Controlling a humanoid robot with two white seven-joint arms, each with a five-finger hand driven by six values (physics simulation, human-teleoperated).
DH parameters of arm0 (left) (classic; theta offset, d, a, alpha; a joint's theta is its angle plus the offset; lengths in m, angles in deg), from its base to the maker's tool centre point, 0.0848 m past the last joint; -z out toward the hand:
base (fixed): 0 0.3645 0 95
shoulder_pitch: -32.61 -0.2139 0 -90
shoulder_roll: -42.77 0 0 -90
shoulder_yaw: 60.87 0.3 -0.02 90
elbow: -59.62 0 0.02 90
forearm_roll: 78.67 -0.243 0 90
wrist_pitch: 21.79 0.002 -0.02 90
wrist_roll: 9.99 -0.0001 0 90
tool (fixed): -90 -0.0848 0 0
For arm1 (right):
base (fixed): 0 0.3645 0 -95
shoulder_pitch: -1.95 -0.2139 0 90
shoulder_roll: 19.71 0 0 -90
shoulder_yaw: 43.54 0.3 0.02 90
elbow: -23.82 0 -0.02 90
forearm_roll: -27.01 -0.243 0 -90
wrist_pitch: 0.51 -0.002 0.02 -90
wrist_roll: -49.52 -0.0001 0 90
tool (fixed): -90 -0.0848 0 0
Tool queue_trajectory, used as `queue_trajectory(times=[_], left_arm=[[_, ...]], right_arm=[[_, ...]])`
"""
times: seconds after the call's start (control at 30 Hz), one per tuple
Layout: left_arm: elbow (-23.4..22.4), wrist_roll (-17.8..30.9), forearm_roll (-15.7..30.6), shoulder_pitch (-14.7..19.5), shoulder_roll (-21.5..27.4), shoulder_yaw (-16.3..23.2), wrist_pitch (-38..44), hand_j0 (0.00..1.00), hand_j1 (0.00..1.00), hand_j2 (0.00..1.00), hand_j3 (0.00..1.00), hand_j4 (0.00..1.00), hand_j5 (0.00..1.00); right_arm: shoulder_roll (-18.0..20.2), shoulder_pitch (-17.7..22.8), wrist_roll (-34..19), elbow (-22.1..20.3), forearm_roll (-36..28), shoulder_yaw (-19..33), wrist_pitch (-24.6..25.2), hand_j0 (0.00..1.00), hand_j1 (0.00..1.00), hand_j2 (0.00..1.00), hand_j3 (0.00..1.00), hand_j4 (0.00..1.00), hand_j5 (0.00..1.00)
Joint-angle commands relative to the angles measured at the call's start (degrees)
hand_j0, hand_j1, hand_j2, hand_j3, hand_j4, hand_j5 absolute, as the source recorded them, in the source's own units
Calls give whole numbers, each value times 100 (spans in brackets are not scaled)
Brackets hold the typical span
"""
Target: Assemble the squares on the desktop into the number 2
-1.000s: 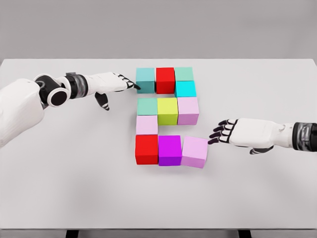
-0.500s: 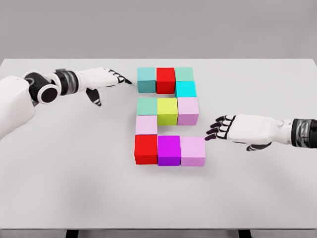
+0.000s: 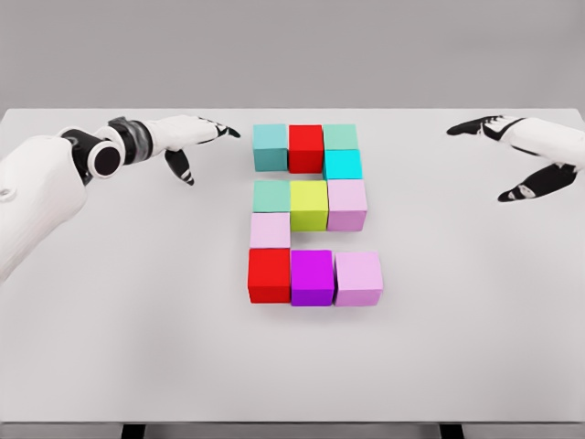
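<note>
While both hands hang clear of the work, the figure reads as follows — 11 blocks on the white table point(image 3: 110, 347), packed into a 2.

- Top row, 12 o'clock end: teal block point(image 3: 269, 146), red block point(image 3: 305, 147), green block point(image 3: 339, 137).
- Right link: cyan block point(image 3: 342, 165), touching the green one above it.
- Middle row: pale green block point(image 3: 271, 196), yellow block point(image 3: 309, 203), pink block point(image 3: 346, 203).
- Left link: pale pink block point(image 3: 270, 230).
- Bottom row, 6 o'clock end: second red block point(image 3: 270, 275), purple block point(image 3: 312, 276), lilac block point(image 3: 358, 278).
- Left hand point(image 3: 187, 137): at 10 o'clock from the figure, fingers extended and loose, holding nothing, fingertips just short of the teal block.
- Right hand point(image 3: 521, 151): at 2 o'clock, well apart from every block, fingers spread, holding nothing.

Condition: shape appears complete; the lilac block sits slightly off square.

Risks — a careless sweep of the left hand toward 3 o'clock would likely shove the teal block and shear the top row. Any correcting nudge on the lilac block could push the bottom row out of line.
</note>
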Motion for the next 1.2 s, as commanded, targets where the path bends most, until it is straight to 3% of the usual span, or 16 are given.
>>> queue_trajectory(times=[0.0,0.2,0.27,0.37,0.43,0.5,0.6,0.93,1.17], left_arm=[[-9,-3,5,0,-28,-25,27,100,100,100,100,100,100],[0,6,-4,0,-99,-25,27,100,100,100,100,100,100],[0,6,-21,0,-116,-16,27,100,100,100,100,100,100],[-8,14,-30,-9,-178,-16,27,100,100,100,100,100,100],[-8,14,-39,0,-178,-16,27,100,100,100,100,100,100],[-8,6,-39,-9,-178,-16,27,100,100,100,100,100,100],[-8,14,-39,-9,-178,-16,27,100,100,100,100,100,100],[27,23,-30,0,-187,-16,18,100,100,100,100,100,100],[53,41,-30,0,-239,-7,9,100,100,100,100,100,100]], right_arm=[[5,0,2,146,-369,-19,14,100,100,100,100,100,100],[31,9,2,67,-317,-90,14,100,100,100,100,100,100],[364,-9,2,-258,-299,-125,14,100,100,100,100,100,100],[909,-88,2,-1258,332,-607,14,100,100,100,100,100,100],[1077,-18,2,-2112,1177,-1029,14,100,100,100,100,100,100],[1086,-9,2,-2456,1748,-1276,14,100,100,100,100,100,100],[1156,70,2,-2456,2188,-1338,14,100,100,100,100,100,100],[1138,114,2,-2465,2268,-1637,14,100,100,100,100,100,100],[901,97,2,-2465,2329,-1760,14,100,100,100,100,100,100]])
